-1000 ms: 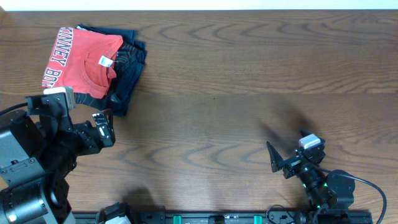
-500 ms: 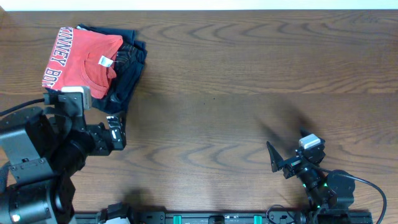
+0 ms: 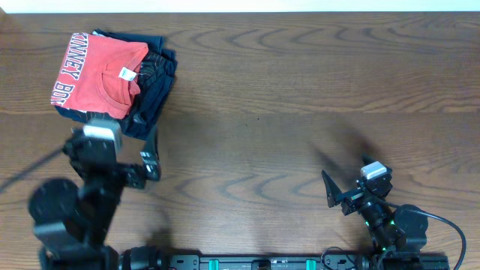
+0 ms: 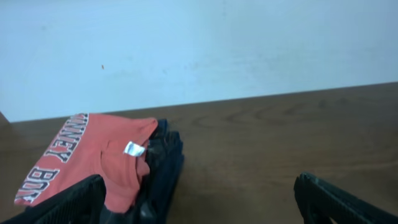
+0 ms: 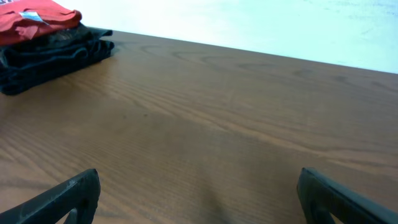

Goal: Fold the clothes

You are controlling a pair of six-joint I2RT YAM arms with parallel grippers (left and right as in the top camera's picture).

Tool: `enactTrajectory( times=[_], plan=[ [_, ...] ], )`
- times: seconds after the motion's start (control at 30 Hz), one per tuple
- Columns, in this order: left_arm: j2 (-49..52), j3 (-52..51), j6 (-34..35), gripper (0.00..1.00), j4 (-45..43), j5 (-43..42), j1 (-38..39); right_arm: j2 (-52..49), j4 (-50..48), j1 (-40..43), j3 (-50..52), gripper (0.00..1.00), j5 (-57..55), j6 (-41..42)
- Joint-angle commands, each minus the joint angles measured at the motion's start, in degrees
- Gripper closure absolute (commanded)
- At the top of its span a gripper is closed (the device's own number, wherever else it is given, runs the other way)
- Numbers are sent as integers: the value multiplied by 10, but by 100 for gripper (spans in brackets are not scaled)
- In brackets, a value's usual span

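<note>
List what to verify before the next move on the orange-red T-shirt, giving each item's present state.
1. Left gripper with jaws open and empty: ok.
2. Right gripper with jaws open and empty: ok.
3. Orange-red T-shirt visible from overhead: ok.
4. T-shirt lying alone on the table: not ok. It rests on the navy shirt.
5. Right gripper close to the T-shirt: not ok. It sits near the opposite corner of the table.
6. T-shirt's hidden lower layers lying flat: cannot tell.
</note>
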State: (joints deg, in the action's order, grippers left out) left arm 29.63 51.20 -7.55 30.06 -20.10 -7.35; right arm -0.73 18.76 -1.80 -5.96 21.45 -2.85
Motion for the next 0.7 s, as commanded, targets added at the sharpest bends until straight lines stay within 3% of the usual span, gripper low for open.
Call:
enactTrajectory(
  times=[0.0,0.4,0.67],
  plan=[
    [-72,-81,-3,2,-25,11,3,3,1,-5,1,1,-2,9],
    [-266,-307,-1,2,-103,11,11,3,1,-5,1,1,-2,9],
    [-295,-426,5,2,-224,29,49,3,1,-5,1,1,-2,9]
  ],
)
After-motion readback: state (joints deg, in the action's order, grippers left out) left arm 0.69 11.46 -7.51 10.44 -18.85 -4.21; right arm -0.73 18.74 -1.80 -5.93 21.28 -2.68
